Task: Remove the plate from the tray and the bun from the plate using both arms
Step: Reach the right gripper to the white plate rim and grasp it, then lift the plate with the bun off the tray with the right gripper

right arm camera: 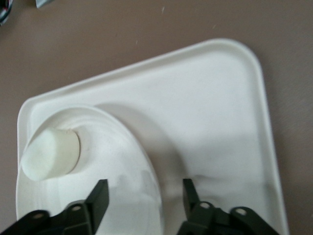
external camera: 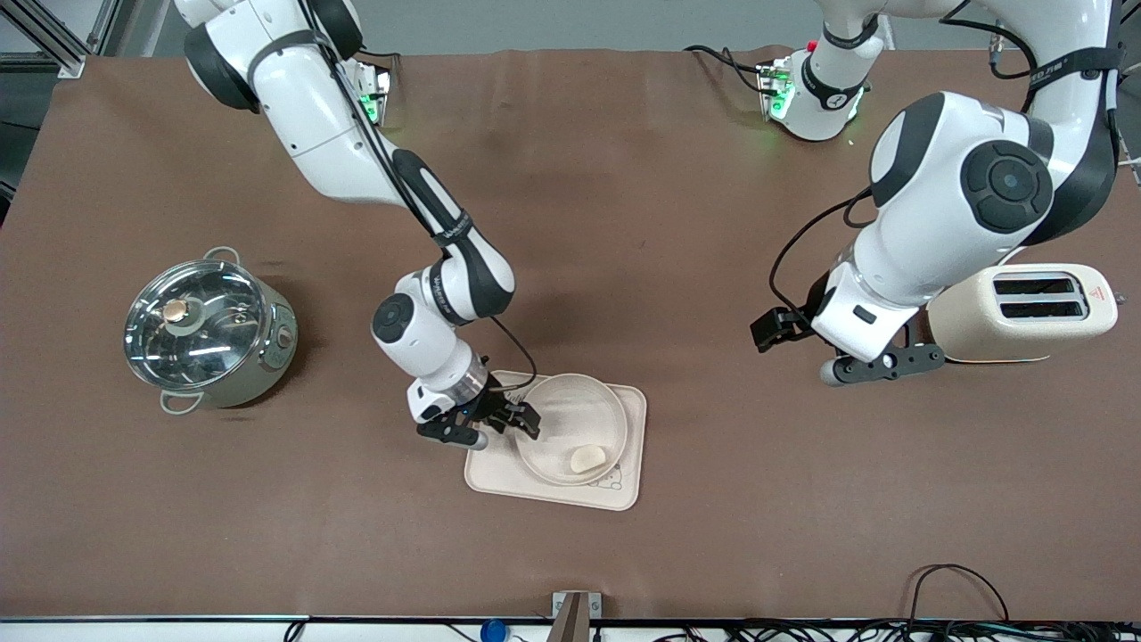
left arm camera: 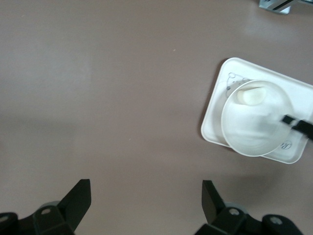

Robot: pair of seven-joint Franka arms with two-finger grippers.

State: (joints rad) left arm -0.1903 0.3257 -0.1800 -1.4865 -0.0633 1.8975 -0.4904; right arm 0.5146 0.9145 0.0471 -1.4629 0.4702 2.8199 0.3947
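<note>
The round cream plate (external camera: 570, 419) lies on the rectangular cream tray (external camera: 624, 486). The pale bun (external camera: 586, 459) rests in the plate, on its side nearest the front camera. My right gripper (external camera: 521, 419) is low at the plate's rim toward the right arm's end. In the right wrist view it (right arm camera: 143, 188) is open, with the plate (right arm camera: 122, 147) rim between its fingers, the bun (right arm camera: 51, 154) and tray (right arm camera: 210, 112) ahead. My left gripper (external camera: 882, 364) waits open and empty over bare table beside the toaster. The left wrist view shows it (left arm camera: 146, 188) open, with plate (left arm camera: 254, 127), bun (left arm camera: 252, 95) and tray (left arm camera: 215, 129) farther off.
A steel pot with a glass lid (external camera: 205, 330) stands toward the right arm's end of the table. A cream toaster (external camera: 1025, 312) stands toward the left arm's end, close to the left arm. Brown table covering lies between them.
</note>
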